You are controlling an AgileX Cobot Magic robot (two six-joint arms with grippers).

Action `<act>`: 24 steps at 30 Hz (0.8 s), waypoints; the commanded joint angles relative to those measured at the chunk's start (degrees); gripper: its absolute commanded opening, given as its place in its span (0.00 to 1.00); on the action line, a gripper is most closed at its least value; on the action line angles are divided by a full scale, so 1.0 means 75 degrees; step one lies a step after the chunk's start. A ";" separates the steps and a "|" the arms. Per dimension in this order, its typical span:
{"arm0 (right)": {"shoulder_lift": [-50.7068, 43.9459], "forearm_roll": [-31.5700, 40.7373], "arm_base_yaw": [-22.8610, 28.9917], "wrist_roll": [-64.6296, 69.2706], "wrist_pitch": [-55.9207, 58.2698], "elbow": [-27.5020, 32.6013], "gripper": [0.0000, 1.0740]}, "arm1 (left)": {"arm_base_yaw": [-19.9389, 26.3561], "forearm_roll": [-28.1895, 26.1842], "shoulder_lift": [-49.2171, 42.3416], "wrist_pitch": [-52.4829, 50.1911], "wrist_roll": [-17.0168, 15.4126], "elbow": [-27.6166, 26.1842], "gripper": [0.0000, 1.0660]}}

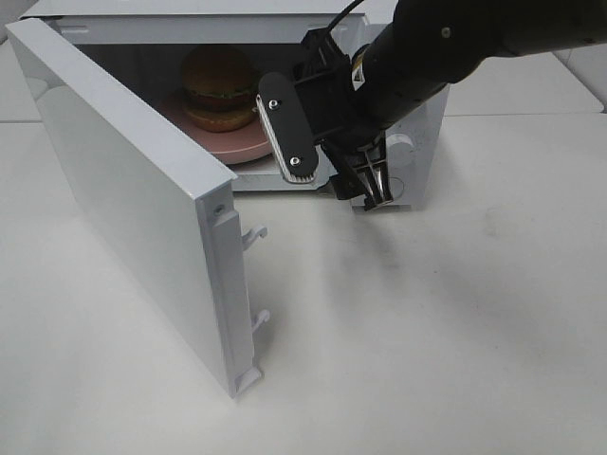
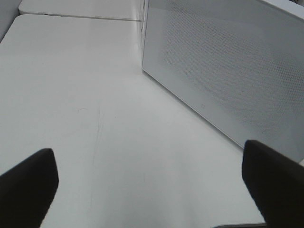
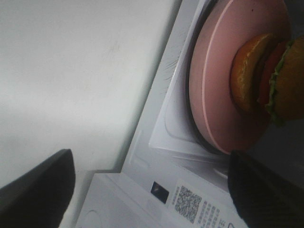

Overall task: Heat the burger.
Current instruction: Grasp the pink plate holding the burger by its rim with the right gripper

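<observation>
The burger (image 1: 218,85) stands on a round pink plate (image 1: 237,147) inside the open white microwave (image 1: 417,142). The right wrist view shows the burger (image 3: 280,80) and the plate (image 3: 213,95) sitting in the cavity. My right gripper (image 1: 337,175) hangs just in front of the microwave's opening, turned on its side, open and holding nothing. It is apart from the plate. In its own view, the right gripper (image 3: 152,190) has both dark fingers (image 3: 35,190) spread wide. My left gripper (image 2: 152,190) is open and empty over bare table, beside a white perforated panel (image 2: 228,71).
The microwave door (image 1: 123,190) swings far out to the left, its latch hooks (image 1: 254,233) facing the table's middle. The white table (image 1: 427,332) spreads in front of the microwave. A control knob (image 1: 403,147) sits on the microwave's right front panel, behind my right gripper.
</observation>
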 commanded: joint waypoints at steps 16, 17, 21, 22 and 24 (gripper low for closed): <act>0.1505 -0.0359 0.0023 0.0817 0.0076 -0.1696 0.76 | 0.0023 -0.0053 -0.0031 0.0008 0.0008 0.0023 0.93; 0.1642 -0.0336 0.0023 0.0825 0.0092 -0.1833 0.75 | 0.0023 -0.0053 -0.0031 0.0008 0.0008 0.0023 0.93; 0.1864 -0.0336 0.0023 0.0894 0.0107 -0.2063 0.75 | 0.0023 -0.0053 -0.0031 0.0008 0.0008 0.0023 0.93; 0.1948 -0.0336 0.0031 0.0970 0.0115 -0.2154 0.75 | 0.0023 -0.0053 -0.0031 0.0008 0.0008 0.0023 0.93; 0.2101 -0.0336 0.0069 0.1062 0.0191 -0.2315 0.75 | 0.0023 -0.0053 -0.0031 0.0008 0.0008 0.0023 0.93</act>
